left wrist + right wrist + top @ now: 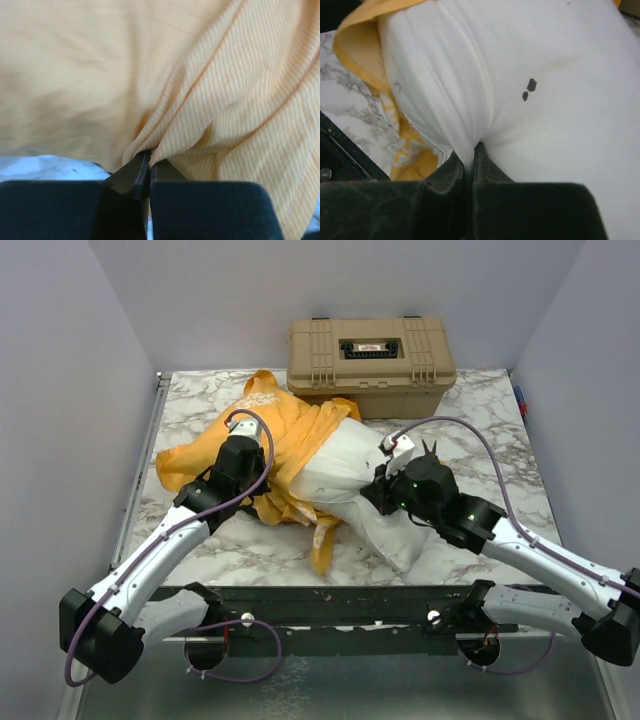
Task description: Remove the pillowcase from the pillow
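The orange-yellow pillowcase (285, 430) lies bunched on the left half of the marble table, with white lettering near its far end. The white pillow (345, 475) sticks out of it toward the right and front. My left gripper (262, 483) is shut on a fold of the pillowcase (210, 100); the striped fabric is pinched between its fingertips (148, 162). My right gripper (380, 490) is shut on a pinch of the pillow (520, 75), which has two small dark spots. A strip of pillowcase (362, 45) shows at the left of the right wrist view.
A tan toolbox (370, 362) stands at the back centre of the marble table (500, 440). A black rail (330, 605) runs along the near edge between the arm bases. Grey walls close in both sides.
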`<control>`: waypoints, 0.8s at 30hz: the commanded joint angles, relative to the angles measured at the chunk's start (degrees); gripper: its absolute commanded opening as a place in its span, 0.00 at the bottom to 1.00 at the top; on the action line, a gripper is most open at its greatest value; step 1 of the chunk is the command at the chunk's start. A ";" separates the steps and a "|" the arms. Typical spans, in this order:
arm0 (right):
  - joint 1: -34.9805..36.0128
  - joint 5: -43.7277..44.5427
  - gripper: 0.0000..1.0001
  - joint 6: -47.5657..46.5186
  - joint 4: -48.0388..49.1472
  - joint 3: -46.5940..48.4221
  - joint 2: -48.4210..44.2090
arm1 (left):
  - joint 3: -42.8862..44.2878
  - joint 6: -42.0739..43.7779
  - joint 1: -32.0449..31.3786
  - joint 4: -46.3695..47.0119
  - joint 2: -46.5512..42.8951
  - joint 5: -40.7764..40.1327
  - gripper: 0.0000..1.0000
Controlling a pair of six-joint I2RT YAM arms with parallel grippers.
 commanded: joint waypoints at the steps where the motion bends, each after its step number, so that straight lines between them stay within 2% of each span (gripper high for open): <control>1: -1.22 9.53 0.01 -0.43 -5.32 -0.14 -7.27 | 4.15 6.90 1.31 -5.13 0.22 -26.63 0.00; 7: -1.33 12.80 0.01 -0.49 -11.57 0.14 -15.14 | 4.27 10.94 5.26 -3.94 1.83 -44.06 0.00; 9: -1.33 11.73 0.01 -0.65 -13.04 0.07 -17.81 | 3.34 10.40 6.33 -2.49 2.79 -46.35 0.00; 14: -1.33 5.15 0.01 -1.45 -14.98 -1.31 -23.18 | 2.77 8.56 13.68 -1.32 6.56 -38.33 0.00; 19: -1.33 -5.76 0.01 -1.11 -14.83 -4.13 -24.11 | 2.98 7.90 15.76 -1.19 6.84 -34.31 0.01; 23: -1.33 -14.94 0.01 0.28 -13.30 -5.84 -21.58 | 3.50 8.65 15.73 -0.58 3.07 -31.99 0.23; 24: -1.33 -16.20 0.05 0.51 -12.90 -5.60 -20.55 | 3.60 8.79 15.72 -0.41 1.86 -31.06 0.28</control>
